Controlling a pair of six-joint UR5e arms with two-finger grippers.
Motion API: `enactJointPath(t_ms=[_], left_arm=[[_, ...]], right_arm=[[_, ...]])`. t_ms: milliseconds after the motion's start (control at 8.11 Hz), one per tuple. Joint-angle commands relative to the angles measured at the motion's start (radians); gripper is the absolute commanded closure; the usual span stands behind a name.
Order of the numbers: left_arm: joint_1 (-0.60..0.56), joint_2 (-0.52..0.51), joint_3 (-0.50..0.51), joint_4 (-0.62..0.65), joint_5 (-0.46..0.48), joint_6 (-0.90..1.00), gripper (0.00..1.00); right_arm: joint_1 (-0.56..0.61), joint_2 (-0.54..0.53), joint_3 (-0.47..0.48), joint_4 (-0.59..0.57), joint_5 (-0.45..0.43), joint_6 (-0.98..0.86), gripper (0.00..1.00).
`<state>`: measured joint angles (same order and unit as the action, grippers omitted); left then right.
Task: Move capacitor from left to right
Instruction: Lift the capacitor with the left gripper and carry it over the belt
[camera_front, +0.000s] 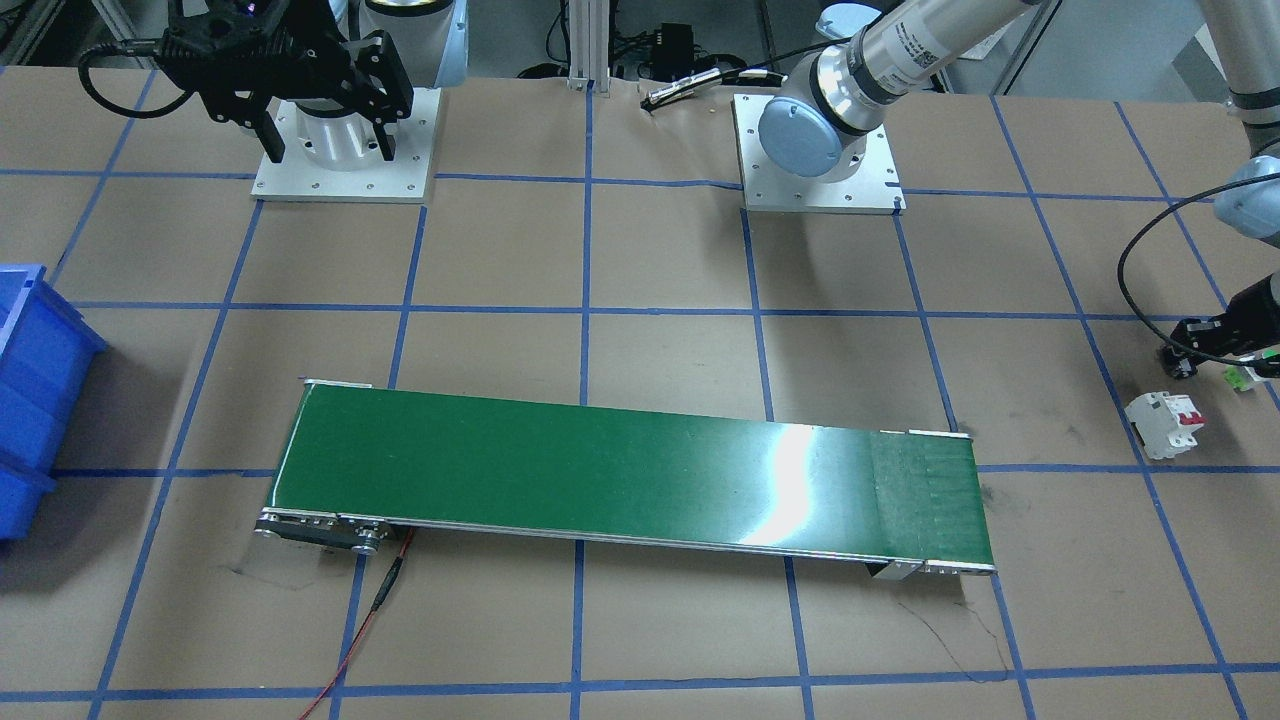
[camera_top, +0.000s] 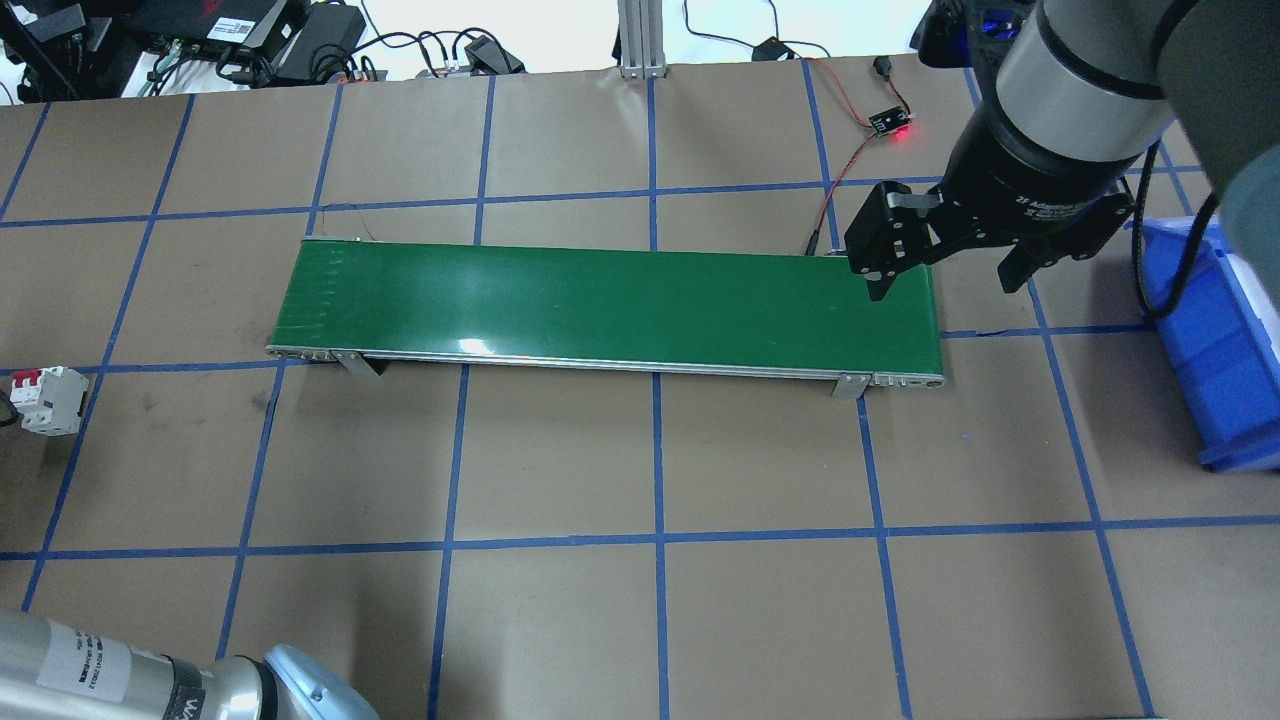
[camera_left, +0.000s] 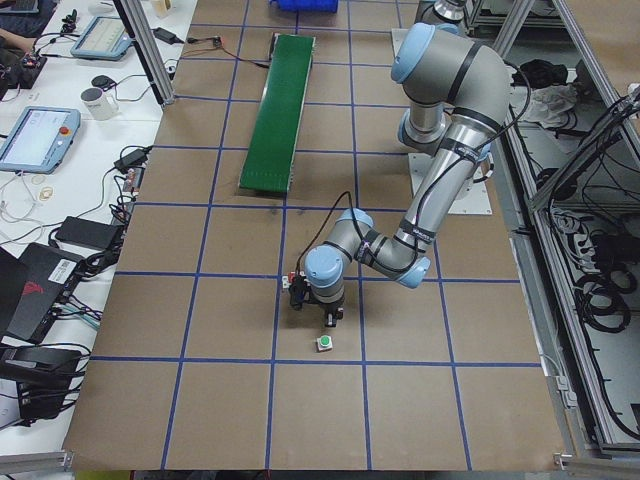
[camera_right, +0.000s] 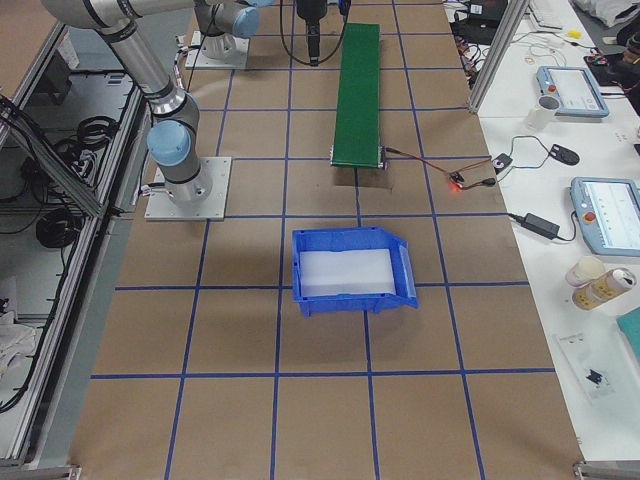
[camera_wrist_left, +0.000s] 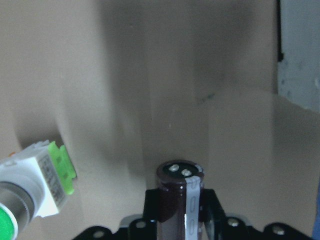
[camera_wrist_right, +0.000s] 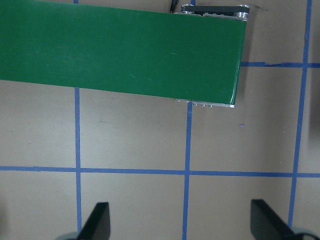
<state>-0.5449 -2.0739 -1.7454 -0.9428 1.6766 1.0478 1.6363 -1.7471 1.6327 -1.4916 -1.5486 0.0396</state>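
Note:
The capacitor, a dark stubby cylinder with a white stripe and a reddish tint, stands out between the fingers of my left gripper, which is shut on it. That gripper is at the table's far left end, just by the white circuit breaker and the green-capped push button. In the exterior left view the gripper hangs low over the table. My right gripper is open and empty above the table beside the right end of the green conveyor.
A blue bin stands at the table's right end beyond the conveyor. A red and black wire runs from the conveyor to a small lit board. The breaker also shows at the overhead view's left edge.

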Motion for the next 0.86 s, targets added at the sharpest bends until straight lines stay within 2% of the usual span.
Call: enactJointPath(t_ms=[0,247,494,740], left_arm=[[0.000,0.000,0.001,-0.001,-0.001,-0.002,0.99],[-0.003,0.032,0.003,-0.013,-0.001,-0.006,1.00],[-0.021,0.098,0.033,-0.092,-0.003,-0.018,1.00],[-0.091,0.156,0.076,-0.181,-0.006,-0.113,1.00]], right_arm=[[-0.001,0.001,-0.001,0.007,-0.001,-0.001,0.00],[-0.001,0.001,-0.001,0.005,-0.001,-0.001,0.00],[-0.001,0.001,-0.001,0.005,-0.002,-0.001,0.00],[-0.001,0.000,-0.001,0.005,-0.002,-0.001,0.00]])
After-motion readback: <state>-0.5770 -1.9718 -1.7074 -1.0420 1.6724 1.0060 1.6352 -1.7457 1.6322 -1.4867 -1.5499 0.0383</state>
